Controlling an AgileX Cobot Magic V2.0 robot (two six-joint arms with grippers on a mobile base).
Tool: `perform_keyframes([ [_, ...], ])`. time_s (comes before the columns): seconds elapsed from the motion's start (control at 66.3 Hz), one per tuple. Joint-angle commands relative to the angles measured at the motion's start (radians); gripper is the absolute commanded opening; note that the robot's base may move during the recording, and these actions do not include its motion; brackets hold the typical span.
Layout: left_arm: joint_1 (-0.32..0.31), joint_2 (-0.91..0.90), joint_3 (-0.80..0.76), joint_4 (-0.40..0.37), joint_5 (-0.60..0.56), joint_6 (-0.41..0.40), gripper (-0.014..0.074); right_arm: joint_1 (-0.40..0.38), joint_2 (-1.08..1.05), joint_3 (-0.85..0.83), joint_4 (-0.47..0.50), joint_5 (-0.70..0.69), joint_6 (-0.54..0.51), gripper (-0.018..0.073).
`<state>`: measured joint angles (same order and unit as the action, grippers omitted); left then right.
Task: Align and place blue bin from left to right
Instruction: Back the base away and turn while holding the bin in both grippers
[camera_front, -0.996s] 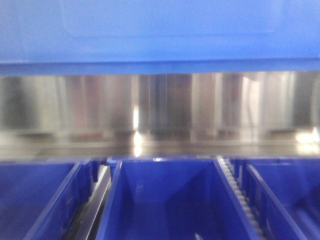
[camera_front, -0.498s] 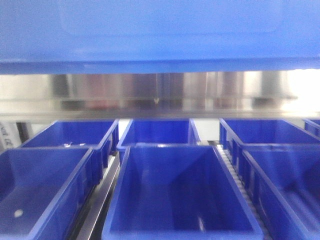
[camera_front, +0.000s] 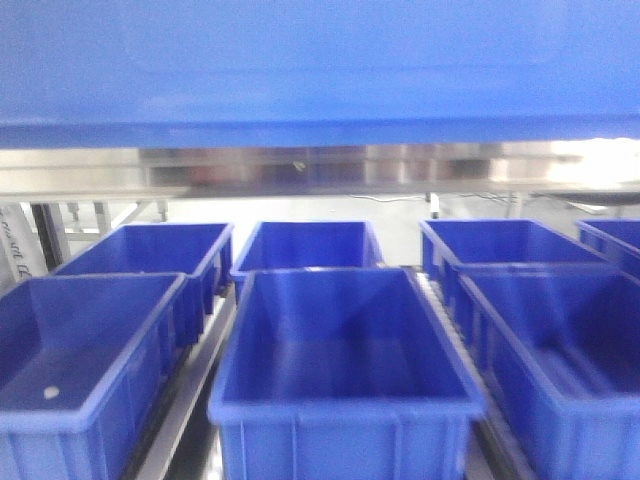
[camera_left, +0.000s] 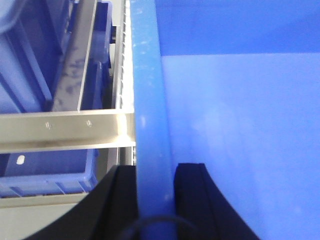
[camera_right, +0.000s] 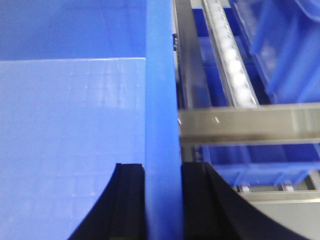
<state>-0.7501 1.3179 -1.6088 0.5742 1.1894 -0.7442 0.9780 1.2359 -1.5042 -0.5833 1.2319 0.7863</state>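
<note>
Front view: blue bin (camera_front: 320, 70) fills the whole top of the frame, very close to the cam and raised above everything else. Under its lower edge runs a steel rail (camera_front: 300, 170). Below that sit rows of smaller deep-blue tubs (camera_front: 345, 350), open and side by side on a rack.

Left wrist view: left claw (camera_left: 155, 200) is clamped on the bin's side wall at the rim, w/ one black finger outside and one inside, both tight against the plastic. Rail and more tubs lie below, to the outside.

Right wrist view: right claw (camera_right: 162, 200) has the same pinch on the opposite wall, closed on the rim. A roller track (camera_right: 227, 55) and tubs show beneath.

Step, as I read it: two-arm carry, bin aloft and not yet set down. Next move prob. needs both arms travelling in sync, bin kept level, squared w/ the row, then lowered before either grip lets go. Target slot isn't visible, so can't say where exactly.
</note>
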Motion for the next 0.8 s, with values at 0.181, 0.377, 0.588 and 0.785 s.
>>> perform_keyframes([
  [0.181,-0.012,-0.004,-0.019,-0.048,-0.134,0.008,-0.0111,0.005,0.0,-0.018,-0.001,-0.148,-0.013,-0.008],
  [0.377,-0.012,-0.004,-0.019,-0.048,-0.134,0.008,-0.0111,0.005,0.0,-0.018,-0.001,-0.148,-0.013,-0.008],
  [0.588,-0.012,-0.004,-0.019,-0.048,-0.134,0.008,-0.0111,0.005,0.0,-0.018,-0.001,-0.148,-0.013,-0.008],
  [0.785,-0.012,-0.004,-0.019,-0.048,-0.134,0.008,-0.0111,0.005,0.0,-0.018,-0.001,-0.148,-0.013,-0.008],
])
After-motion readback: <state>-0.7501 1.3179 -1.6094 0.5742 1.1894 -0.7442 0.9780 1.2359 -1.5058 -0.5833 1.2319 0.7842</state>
